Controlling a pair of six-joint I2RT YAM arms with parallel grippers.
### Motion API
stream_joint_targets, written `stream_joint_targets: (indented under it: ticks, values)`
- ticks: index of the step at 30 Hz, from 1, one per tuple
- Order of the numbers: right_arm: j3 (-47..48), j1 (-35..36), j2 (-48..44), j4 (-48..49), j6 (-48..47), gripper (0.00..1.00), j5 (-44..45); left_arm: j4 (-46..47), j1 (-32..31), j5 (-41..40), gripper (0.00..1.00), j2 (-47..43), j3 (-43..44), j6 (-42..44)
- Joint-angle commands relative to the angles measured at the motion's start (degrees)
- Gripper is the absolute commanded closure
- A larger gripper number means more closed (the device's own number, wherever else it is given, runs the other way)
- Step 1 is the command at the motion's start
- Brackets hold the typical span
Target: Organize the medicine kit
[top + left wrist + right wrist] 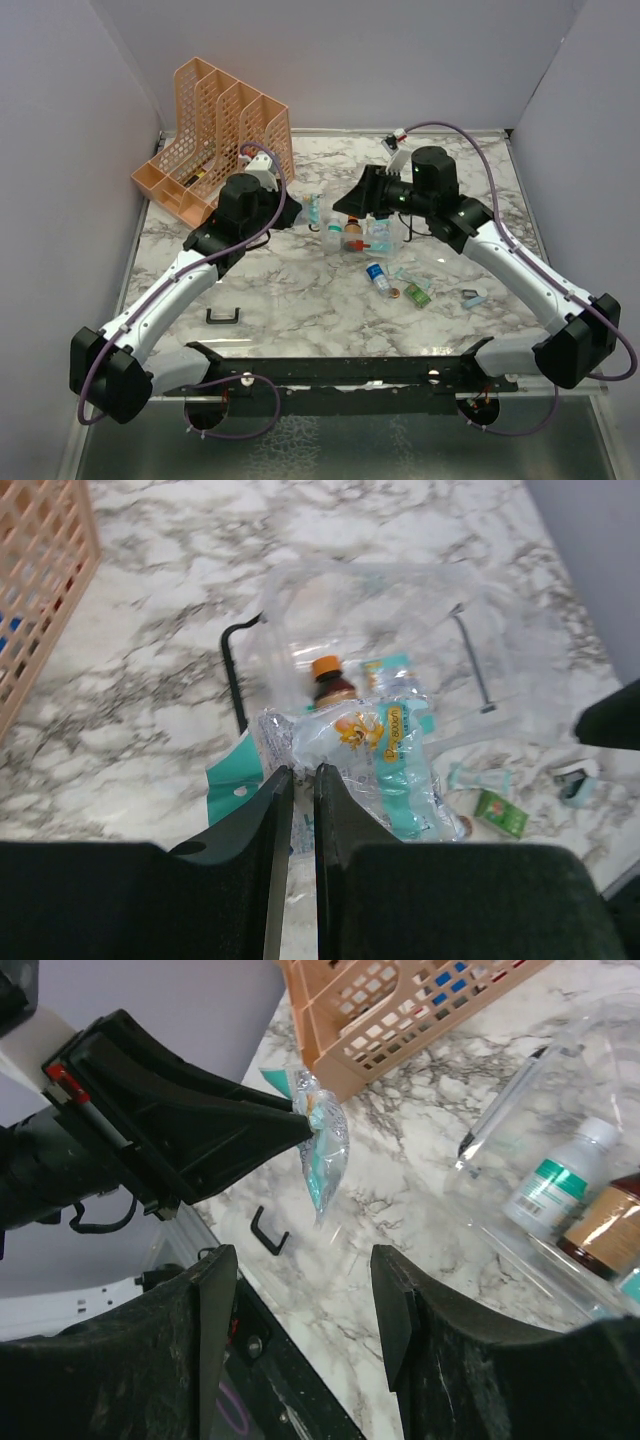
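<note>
Some lettering can be read. The clear packet [385, 755] carries yellow and teal print with a name that looks like "Pororo". The labels on the white bottle [560, 1175] and the brown bottle [608, 1222] are illegible.

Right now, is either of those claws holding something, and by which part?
The left gripper pinches a clear teal-printed packet by its side. The right gripper is open and holds nothing.
</note>
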Motion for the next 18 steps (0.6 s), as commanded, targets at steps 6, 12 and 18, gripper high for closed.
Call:
stream_joint_targets:
  ticks: [6,12,18]
  values:
    - [4.2,0.3,4.7,1.4,1.0,0.44,-5.7,9.3,-0.3,14.2,1.0,0.1,2.6,-6.7]
    - [3.2,0.3,6.4,1.5,4.1,0.48,-2.7,10.9,-0.6,17.3,1.0,0.6,0.8,-7.5]
    - [2.5,0.2,7.4,1.9,8.4,0.56,-2.2,10.9,-0.7,17.2,0.99,0.5,0.2,-7.3]
